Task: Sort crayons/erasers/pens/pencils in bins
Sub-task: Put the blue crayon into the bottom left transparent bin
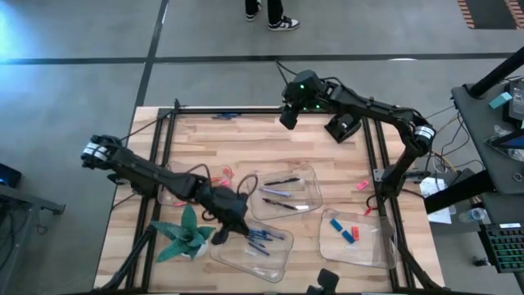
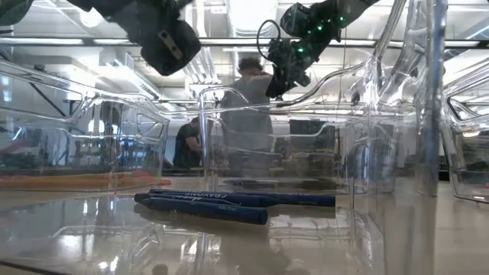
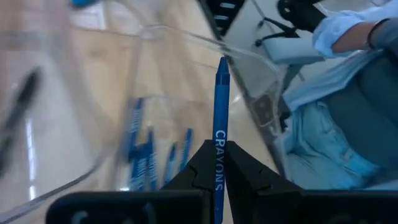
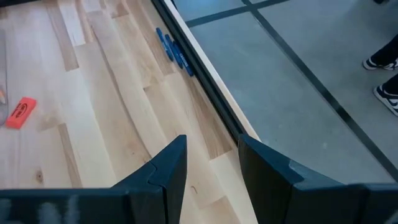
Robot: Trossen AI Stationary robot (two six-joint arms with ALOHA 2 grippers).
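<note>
My left gripper (image 1: 237, 224) (image 3: 217, 146) is shut on a blue crayon (image 3: 219, 106) above the near clear bin (image 1: 278, 258), where several blue crayons (image 1: 264, 239) (image 2: 229, 202) lie. The other bins hold orange pencils (image 1: 217, 179), dark pens (image 1: 282, 192) and red and blue erasers (image 1: 348, 232). At the table's far edge my right gripper (image 1: 286, 121) (image 4: 211, 146) hangs open with nothing between its fingers. Loose blue crayons (image 4: 171, 48) (image 1: 228, 115) lie to the left of it on the far edge. A pink eraser (image 1: 361, 185) lies loose on the wood. My left gripper pinches the blue crayon between its two fingers at the printed label (image 3: 219, 142). The crayon lies along the fingers and sticks out ahead of them, its tip (image 3: 222, 62) pointing forward and slanting down. It is lifted clear over the crayon bin.
A green folded-paper plant (image 1: 184, 233) stands beside the crayon bin on the near left. Black frame rails (image 1: 164, 131) run along the table's left, far and right sides. A seated person (image 3: 348, 93) is close past the table's near edge; a red eraser (image 4: 20, 112) lies well away from my right gripper.
</note>
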